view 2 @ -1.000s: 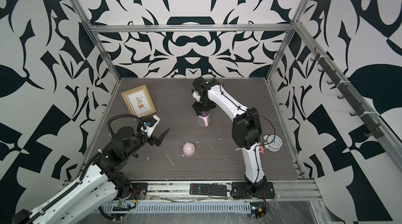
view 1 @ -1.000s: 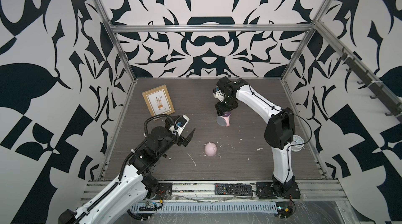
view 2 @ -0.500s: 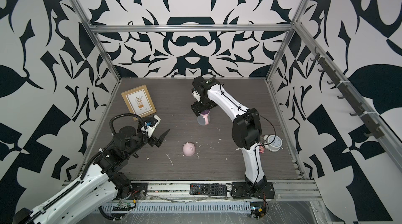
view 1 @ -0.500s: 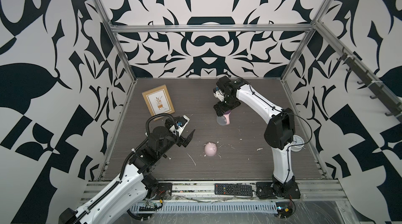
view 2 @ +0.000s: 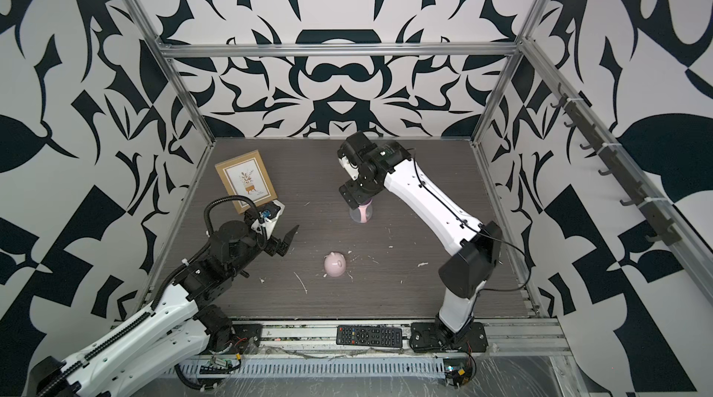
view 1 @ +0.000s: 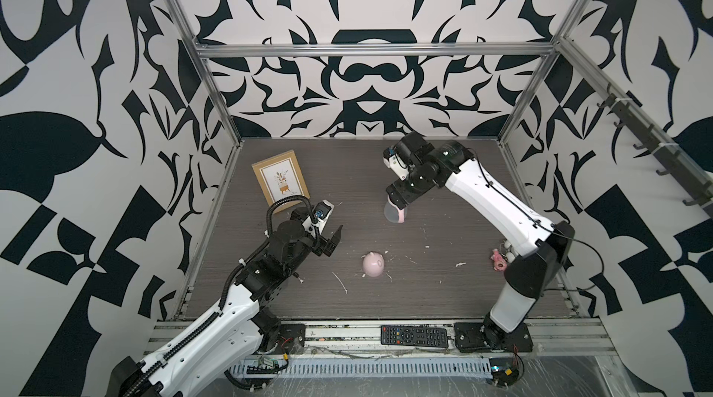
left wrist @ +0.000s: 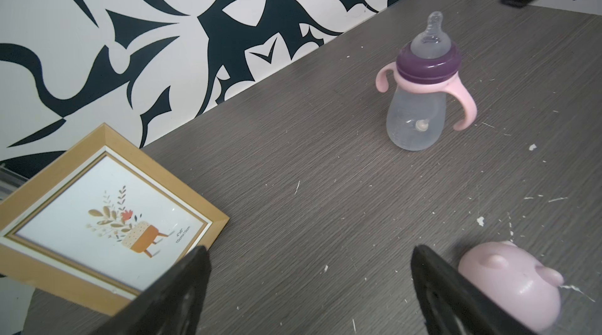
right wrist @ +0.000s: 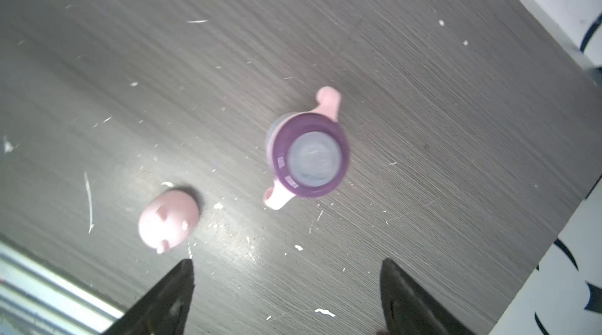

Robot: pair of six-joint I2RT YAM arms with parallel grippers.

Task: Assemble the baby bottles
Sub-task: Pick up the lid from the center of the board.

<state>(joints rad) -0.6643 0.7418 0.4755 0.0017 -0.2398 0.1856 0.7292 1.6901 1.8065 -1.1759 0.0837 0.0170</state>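
The baby bottle [left wrist: 420,89] stands upright near the middle back of the table. It has a translucent body, a pale pink two-handled ring, a purple collar and a clear nipple. It also shows in both top views as the bottle [view 1: 396,215] [view 2: 363,214]. My right gripper [right wrist: 286,263] hangs open straight above the bottle [right wrist: 309,154], with nothing between its fingers. The pink eared dome cap [view 1: 373,264] [view 2: 335,264] lies nearer the front, apart from the bottle. My left gripper [left wrist: 309,252] is open just left of the cap [left wrist: 511,284] and holds nothing.
A wooden picture frame [view 1: 281,181] [left wrist: 97,219] lies at the back left, close to my left gripper. A small pink toy figure [view 1: 499,260] sits by the right arm's base. A black remote [view 1: 414,334] rests on the front rail. White scraps litter the table.
My right gripper has opened off the bottle's top and lifted a little; the bottle stays standing. The left arm has barely moved.
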